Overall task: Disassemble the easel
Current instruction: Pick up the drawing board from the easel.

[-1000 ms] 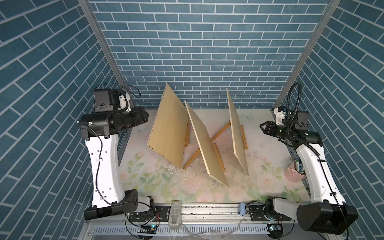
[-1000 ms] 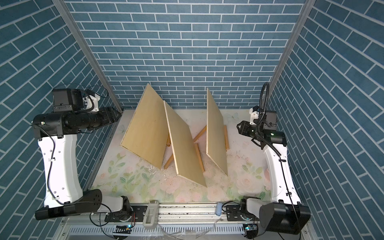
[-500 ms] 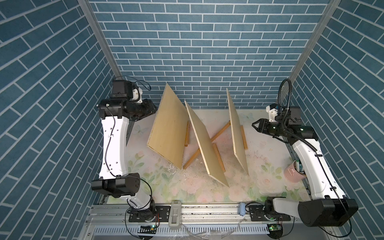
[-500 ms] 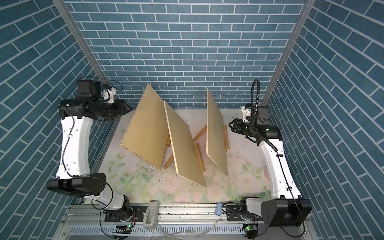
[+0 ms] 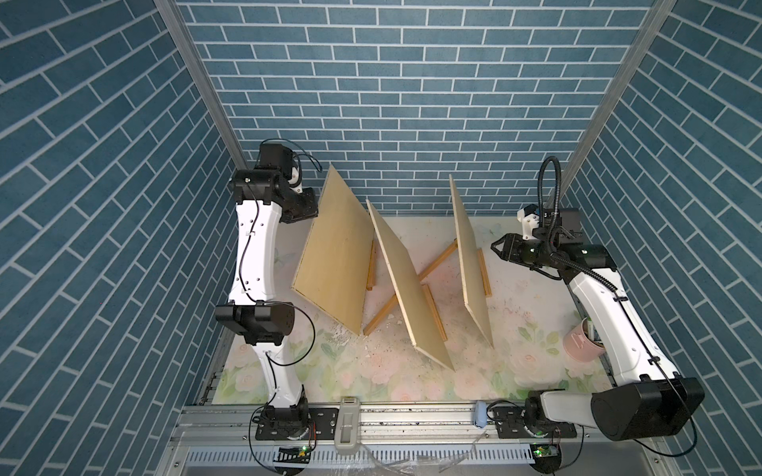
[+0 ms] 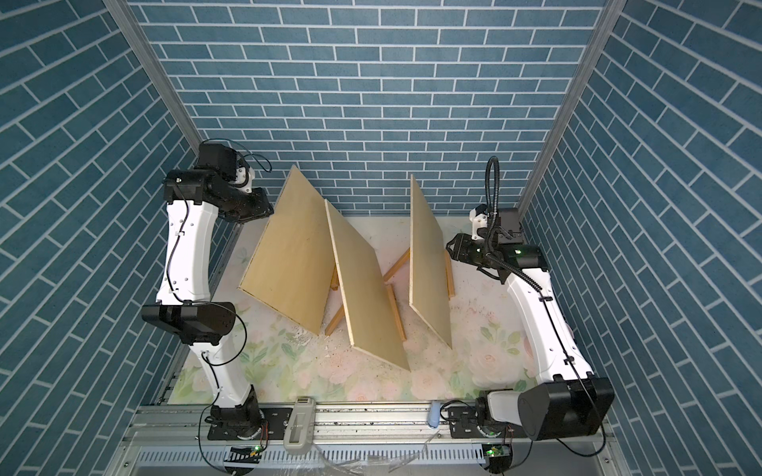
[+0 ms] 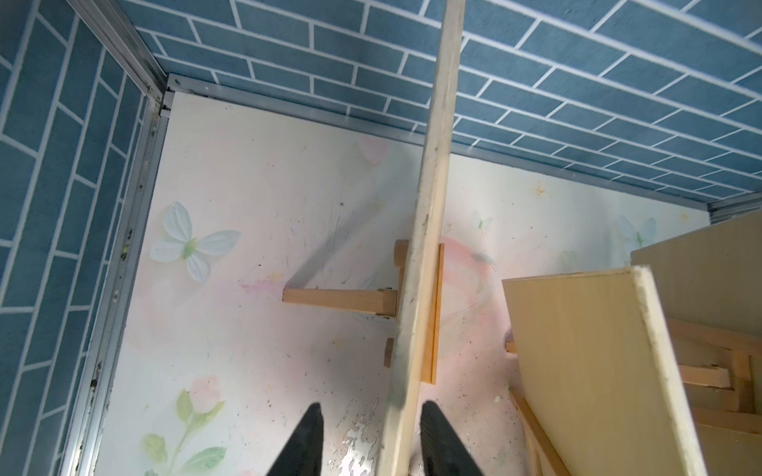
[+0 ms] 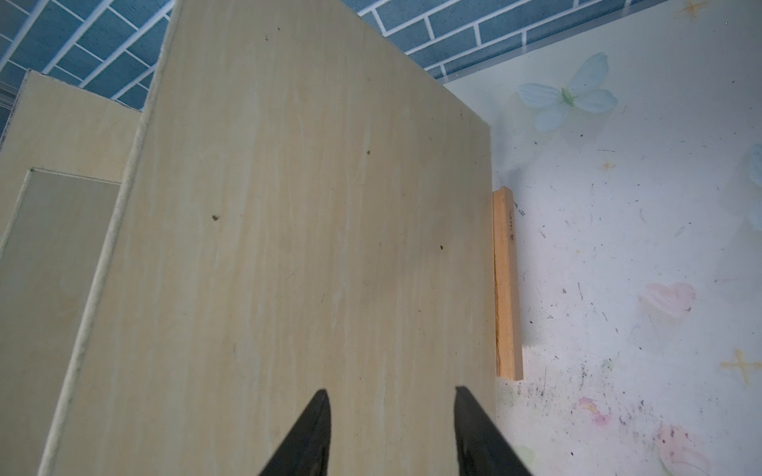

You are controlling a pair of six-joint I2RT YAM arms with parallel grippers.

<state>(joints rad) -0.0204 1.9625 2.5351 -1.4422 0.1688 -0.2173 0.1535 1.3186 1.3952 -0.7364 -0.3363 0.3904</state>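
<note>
Three pale wooden boards lean on small wooden easel frames on the floral table in both top views: a left board [image 5: 336, 255], a middle board [image 5: 408, 280] and a right board [image 5: 468, 255]. My left gripper [image 5: 312, 207] is at the left board's upper left edge. In the left wrist view the left gripper [image 7: 371, 416] is open, and that board's thin edge [image 7: 429, 206] runs between its fingers, close to one and apart from the other. My right gripper [image 5: 497, 247] hovers open just right of the right board, facing its flat side [image 8: 309, 226].
Easel struts lie under the boards, among them a long diagonal one [image 5: 437, 263], a short leg [image 7: 338, 300] and a ledge strip [image 8: 506, 284]. A pink cup [image 5: 579, 344] stands at the right edge behind my right arm. Wood chips litter the mat [image 5: 371, 350]. Brick walls close in on three sides.
My left arm has swung from the left wall over to the left board, its jaws narrowing around the board's edge. My right arm has moved slightly closer to the right board.
</note>
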